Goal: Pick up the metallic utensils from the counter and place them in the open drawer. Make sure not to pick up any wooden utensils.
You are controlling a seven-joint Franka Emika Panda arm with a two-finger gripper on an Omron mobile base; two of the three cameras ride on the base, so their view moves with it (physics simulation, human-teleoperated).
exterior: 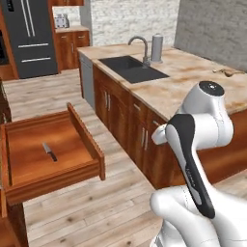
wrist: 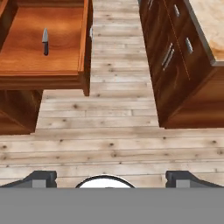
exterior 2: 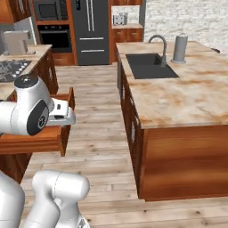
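While its jaws are standing wide apart and holding nothing, the gripper (wrist: 105, 178) is hanging over the plank floor (wrist: 109, 131) beside the open drawer (exterior: 86, 136). The knife (exterior: 49, 152) is lying inside that drawer; beyond it, a wooden utensil (exterior: 227, 73) is resting on the counter (exterior: 164, 91).

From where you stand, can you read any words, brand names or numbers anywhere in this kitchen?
None: no readable text in any view.
The fridge, oven, toaster and sink carry no lettering.
The knife in the open drawer bears no mark.
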